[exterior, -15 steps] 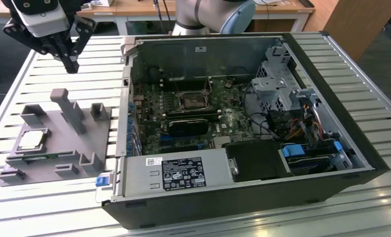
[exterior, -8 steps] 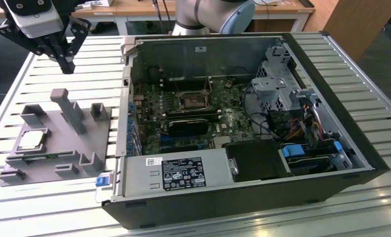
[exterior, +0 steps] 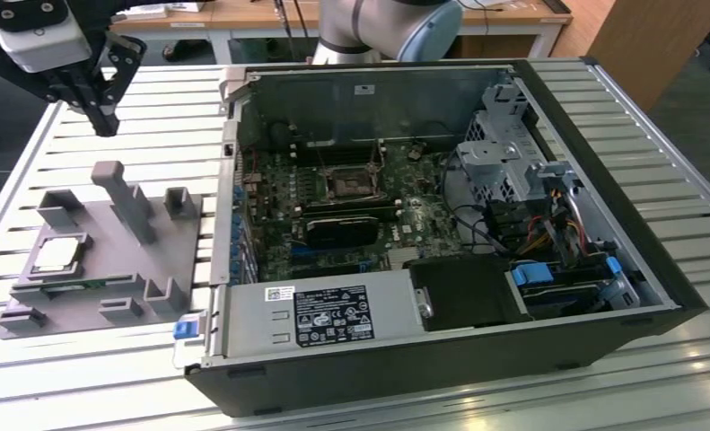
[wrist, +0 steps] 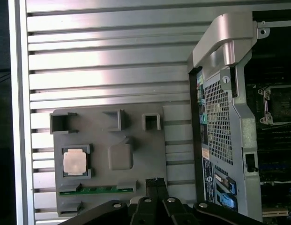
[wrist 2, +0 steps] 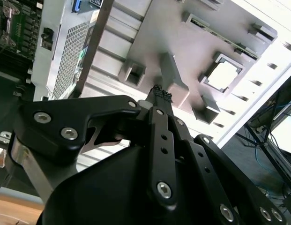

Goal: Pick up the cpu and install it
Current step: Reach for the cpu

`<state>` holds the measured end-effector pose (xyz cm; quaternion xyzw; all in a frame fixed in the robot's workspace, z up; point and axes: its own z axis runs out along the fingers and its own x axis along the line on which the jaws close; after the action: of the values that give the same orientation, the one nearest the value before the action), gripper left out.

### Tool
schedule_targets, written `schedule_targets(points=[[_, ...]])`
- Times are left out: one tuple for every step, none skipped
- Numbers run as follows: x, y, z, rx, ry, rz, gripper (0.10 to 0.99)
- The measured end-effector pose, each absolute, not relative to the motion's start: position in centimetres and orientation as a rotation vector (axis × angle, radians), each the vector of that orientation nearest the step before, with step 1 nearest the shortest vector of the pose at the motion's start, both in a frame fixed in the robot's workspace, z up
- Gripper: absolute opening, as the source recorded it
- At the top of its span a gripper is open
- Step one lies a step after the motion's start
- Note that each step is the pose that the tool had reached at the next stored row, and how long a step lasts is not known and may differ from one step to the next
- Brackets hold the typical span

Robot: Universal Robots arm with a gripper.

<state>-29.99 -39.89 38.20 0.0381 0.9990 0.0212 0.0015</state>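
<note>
Hovering empty with gripper [exterior: 104, 123] jaws pinched together, well apart from the cpu [exterior: 61, 254] lying flat in a recess of the grey holder [exterior: 106, 272] on the slatted table [exterior: 151, 108]: judged light, stiff, slick-topped, fragile, best gripped by opposite edges.

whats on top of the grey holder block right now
The cpu lies flat in a square recess of the holder block, and a green strip sits in a slot at one edge. What lies beneath the cpu is covered.
</note>
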Motion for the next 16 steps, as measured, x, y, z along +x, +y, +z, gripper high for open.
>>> schedule_targets(points=[[-30.2,-39.9,38.2,0.120,3.136,0.067,0.106],[-30.5,-39.9,38.1,0.120,3.137,0.067,0.106],[-30.7,-39.9,38.1,0.120,3.137,0.067,0.106],[-30.8,-39.9,38.1,0.120,3.137,0.067,0.106],[-31.0,-39.9,38.1,0.120,3.138,0.067,0.106],[-31.5,-40.0,38.0,0.120,3.140,0.067,0.106],[-31.7,-40.0,37.9,0.120,3.141,0.067,0.106],[-31.9,-40.0,37.9,0.120,3.142,0.066,0.106],[-32.0,-40.0,37.9,0.120,3.143,0.066,0.106],[-32.1,-40.0,37.9,0.120,3.144,0.066,0.106],[-32.3,-40.0,37.8,0.120,3.145,0.066,0.106],[-32.4,-40.0,37.8,0.120,3.146,0.066,0.106],[-32.5,-40.0,37.8,0.120,3.148,0.066,0.106],[-32.7,-40.0,37.8,0.121,3.149,0.066,0.106],[-32.8,-40.0,37.7,0.121,3.150,0.066,0.106],[-33.0,-40.0,37.7,0.121,3.151,0.066,0.106]])
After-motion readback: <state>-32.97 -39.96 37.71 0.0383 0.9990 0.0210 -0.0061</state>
